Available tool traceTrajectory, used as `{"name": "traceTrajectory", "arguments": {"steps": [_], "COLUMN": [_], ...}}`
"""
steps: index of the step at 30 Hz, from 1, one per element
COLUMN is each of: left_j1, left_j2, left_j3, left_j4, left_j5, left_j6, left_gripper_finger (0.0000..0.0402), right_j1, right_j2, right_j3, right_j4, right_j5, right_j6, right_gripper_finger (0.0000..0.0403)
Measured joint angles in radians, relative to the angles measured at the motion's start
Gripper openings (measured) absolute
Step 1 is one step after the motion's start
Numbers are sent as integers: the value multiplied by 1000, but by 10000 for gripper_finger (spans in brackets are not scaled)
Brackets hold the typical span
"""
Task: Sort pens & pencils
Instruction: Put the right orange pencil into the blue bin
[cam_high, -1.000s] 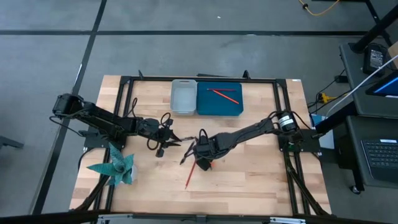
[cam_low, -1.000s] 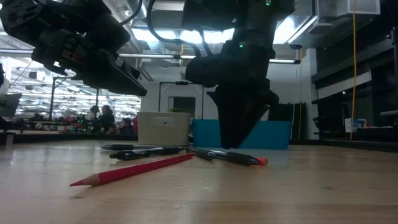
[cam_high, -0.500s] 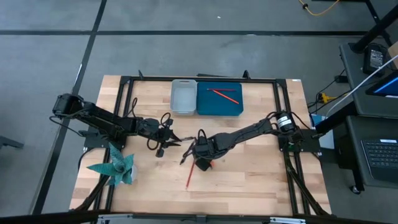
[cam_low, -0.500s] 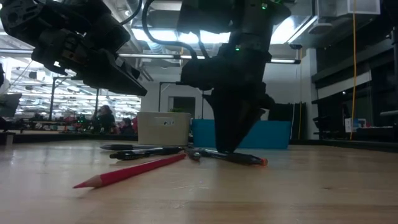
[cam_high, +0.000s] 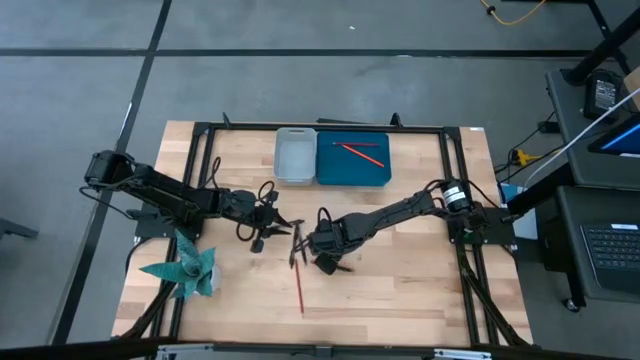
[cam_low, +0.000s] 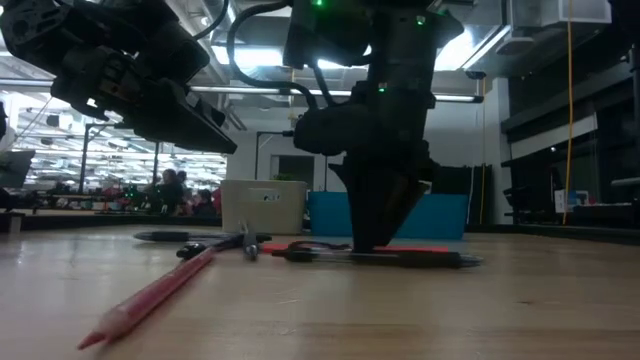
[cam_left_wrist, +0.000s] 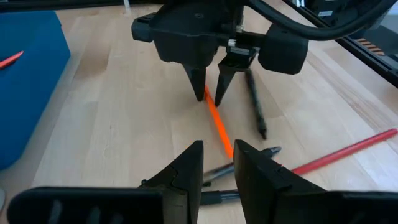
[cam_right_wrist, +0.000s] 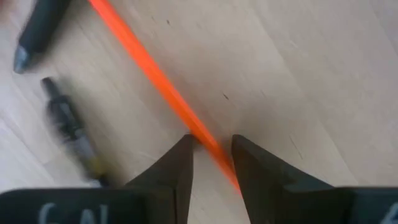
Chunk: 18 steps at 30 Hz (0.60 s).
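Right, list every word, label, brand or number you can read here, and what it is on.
None can be read.
Pale marks on the right end effector body, right wrist view: cut off, unreadable.
Dark mark on the grey bin, low view: too small.

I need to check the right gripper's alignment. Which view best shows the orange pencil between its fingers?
The right wrist view: the orange pencil runs between the right gripper fingers. The left wrist view shows it from the front, the low view only a sliver, the high view nothing clear.

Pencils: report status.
Right tool open, straddling orange pencil on table. Left tool open, hovering nearby. Black pens close beside.
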Motion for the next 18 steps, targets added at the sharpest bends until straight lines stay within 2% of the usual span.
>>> {"name": "traceTrajectory", "arguments": {"steps": [18], "left_j1": [0], "left_j2": [0], "left_j3": [0], "left_j4": [-1], "left_j5": [0], "left_j6": [0], "left_gripper_finger": [82], "right_j1": [-2], "right_j2": [-1], "right_j3": [-4], "right_j4": [18], "right_j5": [-23], "right_j6": [-99], "right_gripper_finger": [112]}}
